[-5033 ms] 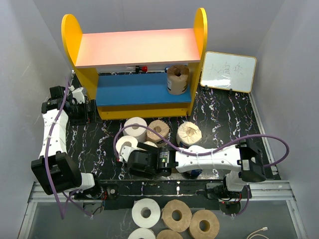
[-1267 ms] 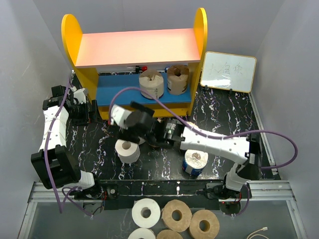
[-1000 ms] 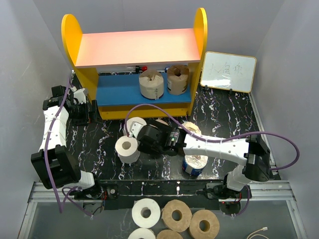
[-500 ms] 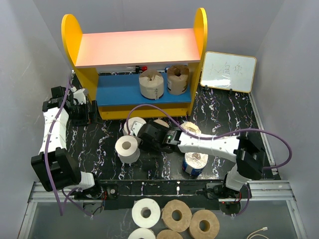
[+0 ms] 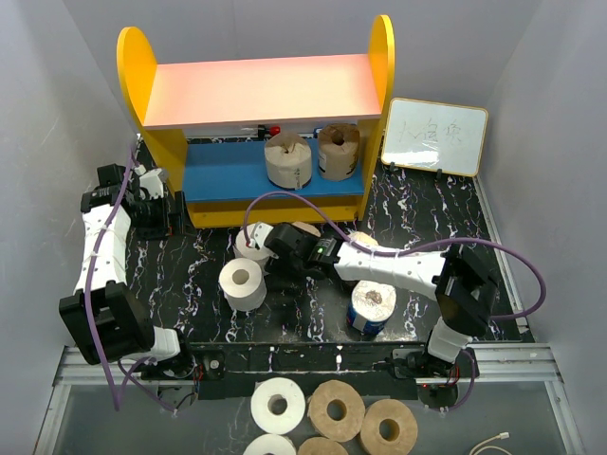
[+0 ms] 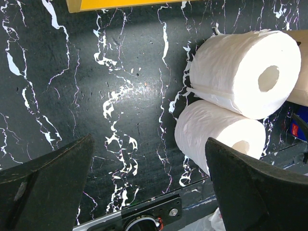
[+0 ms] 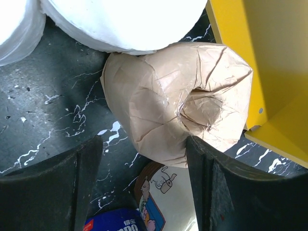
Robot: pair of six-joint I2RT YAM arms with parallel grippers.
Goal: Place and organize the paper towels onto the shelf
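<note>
The shelf point(image 5: 152, 90) stands at the back with two tan rolls point(image 5: 288, 161) side by side on its blue lower board. On the table lie two white rolls point(image 5: 241, 282), a tan roll point(image 5: 305, 230), another tan roll point(image 5: 361, 243) partly under the right arm, and a blue-wrapped roll point(image 5: 372, 305). My right gripper point(image 5: 283, 251) is open just above the tan roll point(image 7: 178, 106), its fingers point(image 7: 53, 187) straddling the roll's near end. My left gripper point(image 5: 159, 210) is open and empty at the shelf's left foot, and its wrist view shows the two white rolls point(image 6: 240, 72).
A small whiteboard point(image 5: 434, 136) leans at the right of the shelf. The yellow shelf panel point(image 7: 269, 72) is close on the right of the tan roll. Several more rolls point(image 5: 337, 409) lie below the table's near edge.
A second tan roll now stands on the lower board. My right gripper has come back from the shelf to the table and edged over the tan roll. The left arm has stayed still.
</note>
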